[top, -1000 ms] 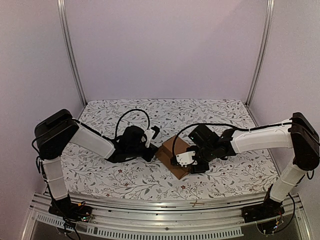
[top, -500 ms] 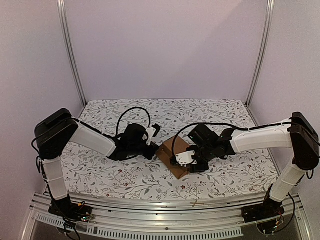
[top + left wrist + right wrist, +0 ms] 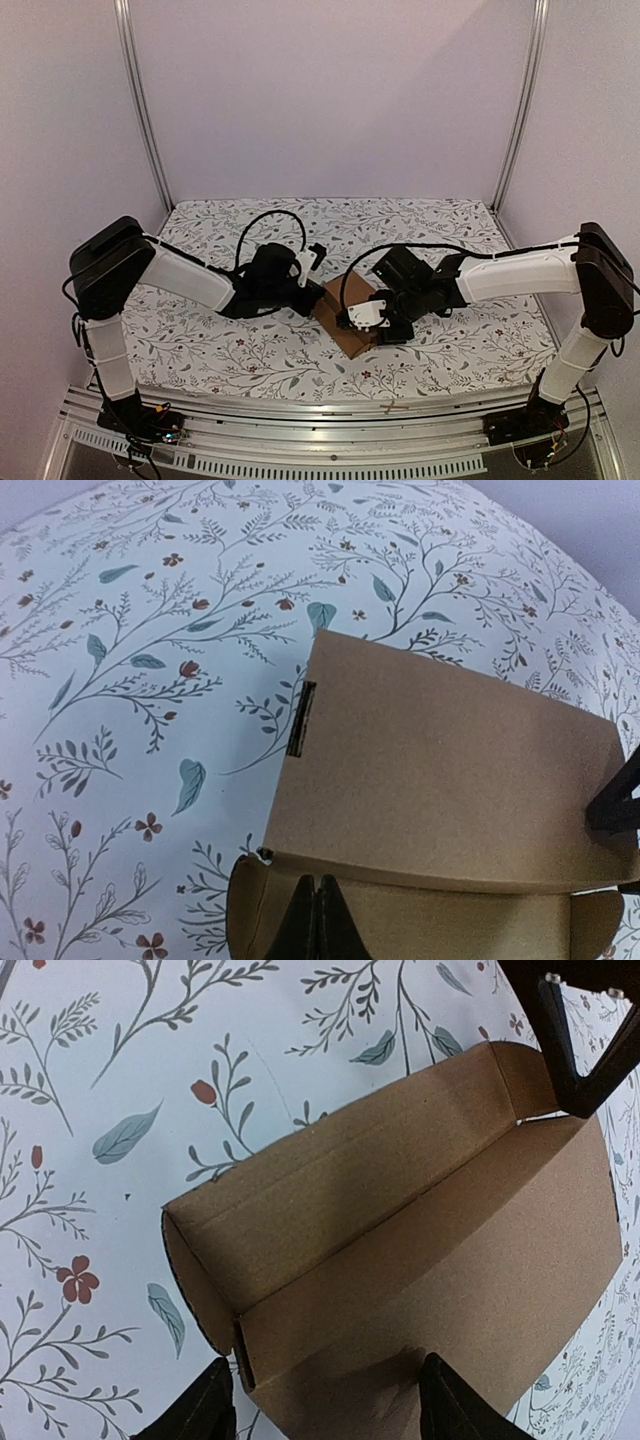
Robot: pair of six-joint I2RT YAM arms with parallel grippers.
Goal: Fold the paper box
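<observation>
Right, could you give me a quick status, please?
Left gripper shut, against box. Right gripper open, straddling its panel. Box part-folded, one wall up. Nothing in the way.

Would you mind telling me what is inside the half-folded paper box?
Only bare brown cardboard shows inside the paper box: floor, one raised long wall, rounded end flaps. Nothing loose is visible. The left hand covers a little of the interior.
</observation>
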